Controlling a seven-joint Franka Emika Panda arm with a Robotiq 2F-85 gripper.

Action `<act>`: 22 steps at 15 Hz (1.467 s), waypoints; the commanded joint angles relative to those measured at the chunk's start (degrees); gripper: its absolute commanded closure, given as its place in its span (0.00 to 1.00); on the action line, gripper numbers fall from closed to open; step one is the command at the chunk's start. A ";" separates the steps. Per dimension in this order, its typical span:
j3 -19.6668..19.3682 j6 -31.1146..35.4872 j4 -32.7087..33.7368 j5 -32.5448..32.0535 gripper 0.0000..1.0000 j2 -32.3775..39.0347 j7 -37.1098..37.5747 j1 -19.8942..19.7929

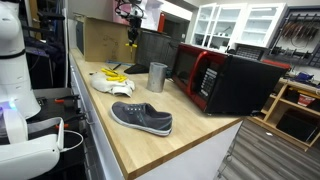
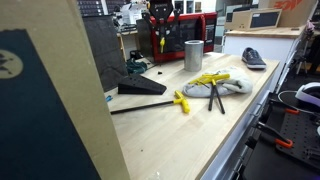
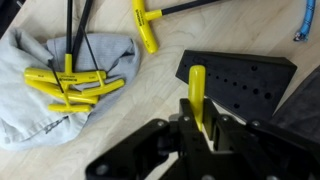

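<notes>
— See the gripper (image 3: 200, 135)? Its jaws are shut tight on the yellow-handled key (image 3: 197, 88), up above the black stand (image 3: 245, 80).

— That key looks light, hard and stiff. The smooth handle could slip, so grab it in the middle.

— The wrist view shows the grip and the stand's little holes. Only an exterior view shows the shoe (image 1: 140, 117) and microwave (image 1: 225, 80).

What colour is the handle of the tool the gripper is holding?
Yellow; the tool handle in the gripper shows best in the wrist view.
</notes>
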 commanded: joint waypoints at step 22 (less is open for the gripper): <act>-1.69 5.27 8.65 -2.30 0.96 12.56 8.08 4.36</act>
